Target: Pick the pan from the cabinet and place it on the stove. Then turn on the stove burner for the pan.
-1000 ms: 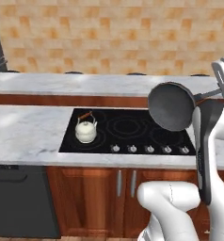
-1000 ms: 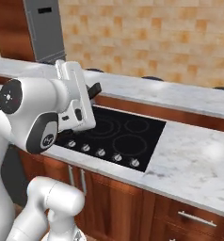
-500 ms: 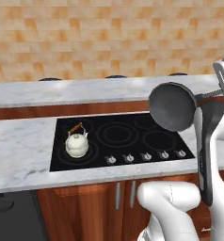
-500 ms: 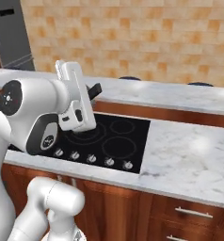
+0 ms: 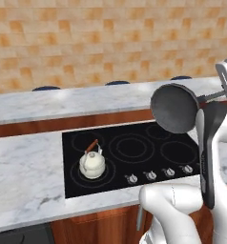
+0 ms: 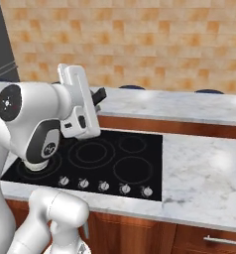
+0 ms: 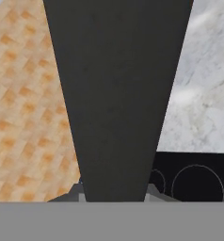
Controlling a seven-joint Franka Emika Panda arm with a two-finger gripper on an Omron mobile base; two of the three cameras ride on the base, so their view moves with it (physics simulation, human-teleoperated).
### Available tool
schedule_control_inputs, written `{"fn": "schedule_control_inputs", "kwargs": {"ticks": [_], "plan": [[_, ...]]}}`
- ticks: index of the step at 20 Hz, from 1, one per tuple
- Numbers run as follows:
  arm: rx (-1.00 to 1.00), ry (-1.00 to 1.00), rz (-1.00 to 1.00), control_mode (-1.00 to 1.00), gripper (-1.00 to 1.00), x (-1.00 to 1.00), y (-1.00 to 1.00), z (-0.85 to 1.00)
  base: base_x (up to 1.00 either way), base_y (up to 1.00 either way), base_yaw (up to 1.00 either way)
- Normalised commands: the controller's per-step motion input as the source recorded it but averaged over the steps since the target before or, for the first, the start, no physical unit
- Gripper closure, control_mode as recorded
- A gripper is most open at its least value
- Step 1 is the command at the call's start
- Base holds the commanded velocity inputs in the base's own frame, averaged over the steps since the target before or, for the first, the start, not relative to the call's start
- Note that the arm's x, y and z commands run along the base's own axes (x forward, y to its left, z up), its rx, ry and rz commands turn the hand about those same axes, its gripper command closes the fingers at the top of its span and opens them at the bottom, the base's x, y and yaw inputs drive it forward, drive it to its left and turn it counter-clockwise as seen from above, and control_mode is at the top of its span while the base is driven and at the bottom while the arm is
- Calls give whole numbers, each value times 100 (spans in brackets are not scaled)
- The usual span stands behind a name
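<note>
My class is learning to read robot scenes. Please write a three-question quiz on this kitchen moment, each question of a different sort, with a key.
1. True or false: the pan rests flat on the stove.
2. What stands on the stove's front left ring?
A. kettle
B. bowl
C. nothing
3. Fill in: the gripper holds the pan by its ____.

Key:
1. False; it is held in the air, tilted on edge.
2. A.
3. Handle.

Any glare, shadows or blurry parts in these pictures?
Right base view: soft bright patch on the counter. Left base view: even light, crisp, kettle throws no visible shadow on the stove. Hand view: the pan handle looms huge and soft-edged.
</note>
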Motion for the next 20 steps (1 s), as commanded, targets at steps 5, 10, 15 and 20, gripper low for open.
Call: {"fn": "schedule_control_inputs", "kwargs": {"ticks": [5,10,15,20], "plan": [[0,0,0,100,100,0,0,0,31,22,-2],[0,0,0,100,100,0,0,0,51,19,4],[0,0,0,100,100,0,0,0,21,6,2],[0,0,0,-100,100,2,0,0,0,0,0]]}}
